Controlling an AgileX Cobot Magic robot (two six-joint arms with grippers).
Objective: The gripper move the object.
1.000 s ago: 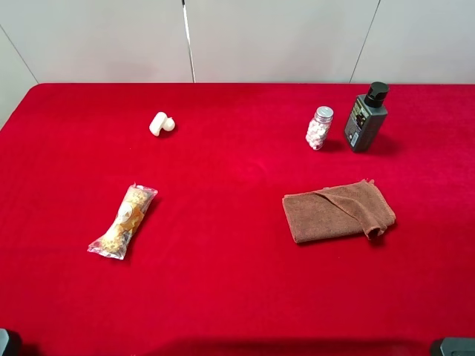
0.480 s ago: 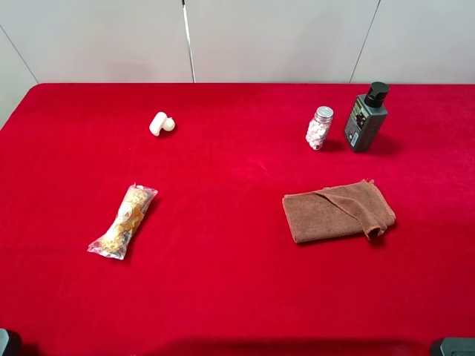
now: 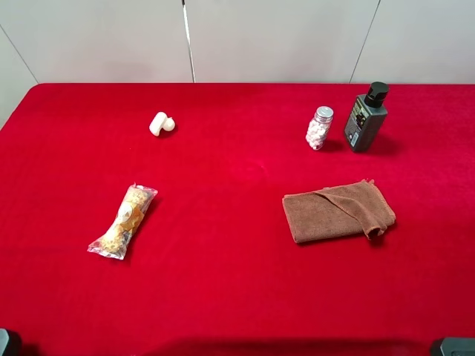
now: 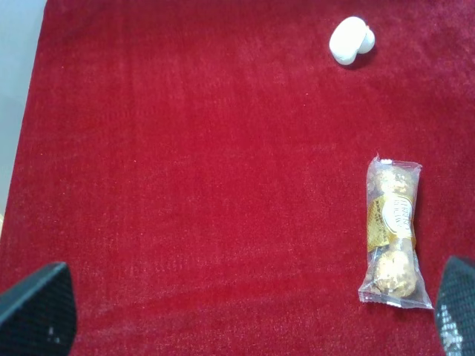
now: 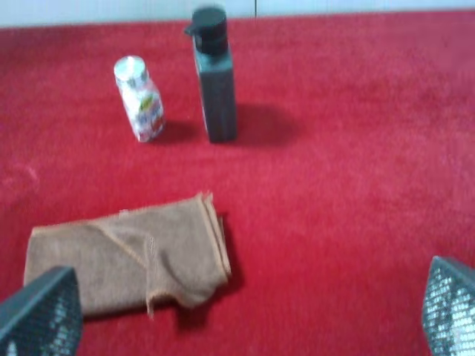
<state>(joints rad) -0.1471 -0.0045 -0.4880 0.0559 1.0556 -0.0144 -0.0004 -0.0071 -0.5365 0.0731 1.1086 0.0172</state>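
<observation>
The dark grey flat-sided bottle (image 3: pixel 366 119) with a black cap stands upright at the back right of the red table (image 3: pixel 237 297). It also shows in the right wrist view (image 5: pixel 215 81). My right gripper (image 5: pixel 245 311) is open and empty, well short of the bottle, with the brown cloth between them. Only its fingertips (image 5: pixel 41 315) show. My left gripper (image 4: pixel 246 311) is open and empty over the table's left side, far from the bottle.
A clear jar of white pills (image 3: pixel 320 127) stands just left of the bottle. A folded brown cloth (image 3: pixel 338 211) lies in front of them. A clear snack packet (image 3: pixel 123 221) lies at the left. A small white object (image 3: pixel 161 123) lies at the back left.
</observation>
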